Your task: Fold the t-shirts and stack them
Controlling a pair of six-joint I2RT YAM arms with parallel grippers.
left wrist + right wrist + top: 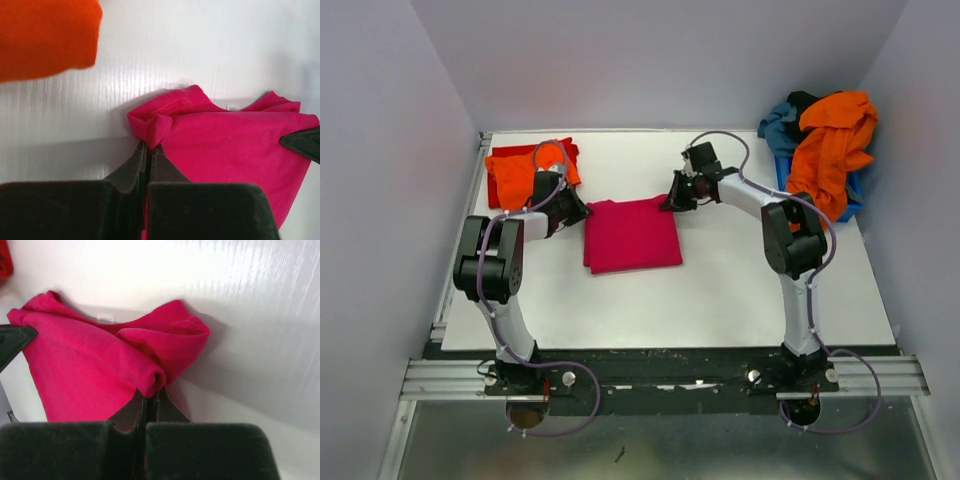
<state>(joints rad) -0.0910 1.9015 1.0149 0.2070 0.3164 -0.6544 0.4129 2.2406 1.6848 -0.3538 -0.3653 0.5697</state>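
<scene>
A magenta-pink t-shirt (pixel 630 235) lies folded in a rough square at the table's middle. My left gripper (pixel 578 212) is shut on its far left corner, with cloth bunched at the tips in the left wrist view (pixel 149 147). My right gripper (pixel 670 203) is shut on its far right corner, pinching a rolled fold (pixel 150 392). A folded orange t-shirt (pixel 520 175) lies on a red t-shirt (pixel 498 190) at the back left; the orange one also shows in the left wrist view (pixel 45 35). An unfolded orange t-shirt (pixel 835 150), a teal-blue one (pixel 778 128) and a black one (pixel 802 99) are heaped at the back right.
A small blue bin (pixel 855 195) under the heap stands against the right wall. White walls close the table (pixel 720 290) on the left, back and right. A metal rail runs along the near edge.
</scene>
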